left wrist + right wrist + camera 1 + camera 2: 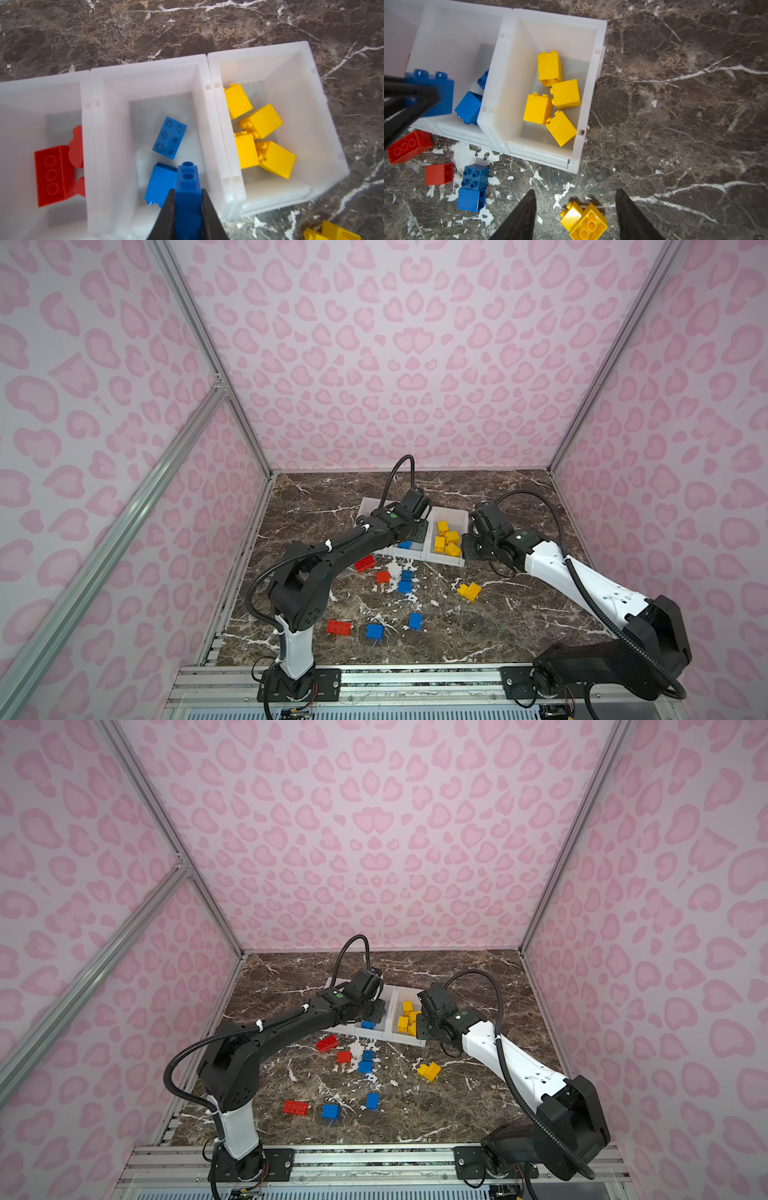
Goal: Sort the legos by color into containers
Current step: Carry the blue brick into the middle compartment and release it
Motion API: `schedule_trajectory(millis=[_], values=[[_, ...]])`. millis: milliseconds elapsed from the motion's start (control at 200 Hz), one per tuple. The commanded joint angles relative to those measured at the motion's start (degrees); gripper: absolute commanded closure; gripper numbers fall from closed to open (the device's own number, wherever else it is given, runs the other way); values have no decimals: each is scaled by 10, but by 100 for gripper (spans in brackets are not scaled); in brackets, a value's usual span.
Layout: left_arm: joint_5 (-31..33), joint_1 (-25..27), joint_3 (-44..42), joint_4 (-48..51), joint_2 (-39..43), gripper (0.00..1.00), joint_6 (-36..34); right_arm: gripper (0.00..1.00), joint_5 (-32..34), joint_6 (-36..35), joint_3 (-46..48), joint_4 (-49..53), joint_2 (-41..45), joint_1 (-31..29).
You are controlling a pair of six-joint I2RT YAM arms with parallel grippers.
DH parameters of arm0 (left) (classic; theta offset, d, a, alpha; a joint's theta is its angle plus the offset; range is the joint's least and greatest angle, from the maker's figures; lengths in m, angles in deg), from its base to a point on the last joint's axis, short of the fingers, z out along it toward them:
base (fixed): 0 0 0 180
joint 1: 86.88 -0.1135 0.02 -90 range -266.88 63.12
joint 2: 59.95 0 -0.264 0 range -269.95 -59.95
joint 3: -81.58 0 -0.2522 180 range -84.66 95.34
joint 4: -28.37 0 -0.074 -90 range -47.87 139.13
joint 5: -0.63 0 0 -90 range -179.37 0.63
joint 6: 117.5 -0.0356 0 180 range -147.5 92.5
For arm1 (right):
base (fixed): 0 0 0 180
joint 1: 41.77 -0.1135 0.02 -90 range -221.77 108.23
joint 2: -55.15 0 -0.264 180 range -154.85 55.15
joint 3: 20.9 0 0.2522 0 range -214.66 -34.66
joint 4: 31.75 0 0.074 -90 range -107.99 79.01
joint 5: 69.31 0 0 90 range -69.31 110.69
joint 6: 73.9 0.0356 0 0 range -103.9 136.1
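The left fingers (169, 205) are clamping a blue brick (188, 187) by its sides and holding it over the middle bin (145, 66), which is sitting just below the centre of both top views. Two more bricks are lying inside that bin: a blue oblong (169, 137), studs up, and a blue square (161, 182) on its side, partly hidden behind the held brick. The left bin (41, 83) is holding red bricks (54, 174). The right bin (560, 19) is holding four yellow bricks (550, 68), bunched together and touching.

The right fingers (523, 218) are standing moderately apart, gripping nothing. In both top views they are hovering just beside the right bin's front corner, right of centre. From the right wrist, a yellow pair (583, 222) of touching bricks is lying on the counter (519, 614) in line with the gap between them, untouched.

Below the bins in both top views, loose bricks are lying on the counter: a red oblong (365, 563), a red square (382, 576), two blue squares (404, 587) touching each other, and the yellow pair further right. Lower in the frame, a second red oblong (338, 627) and two lone blue bricks (374, 631) are lying apart from one another.
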Motion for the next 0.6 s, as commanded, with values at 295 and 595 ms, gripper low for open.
schedule_trajectory(millis=[295,595], values=[[-24,-8,19,-10,-26,51,-21,37,15,17,17,17,23,-1],[-18,-8,-15,-22,11,48,-7,37,13,18,25,20,21,0]])
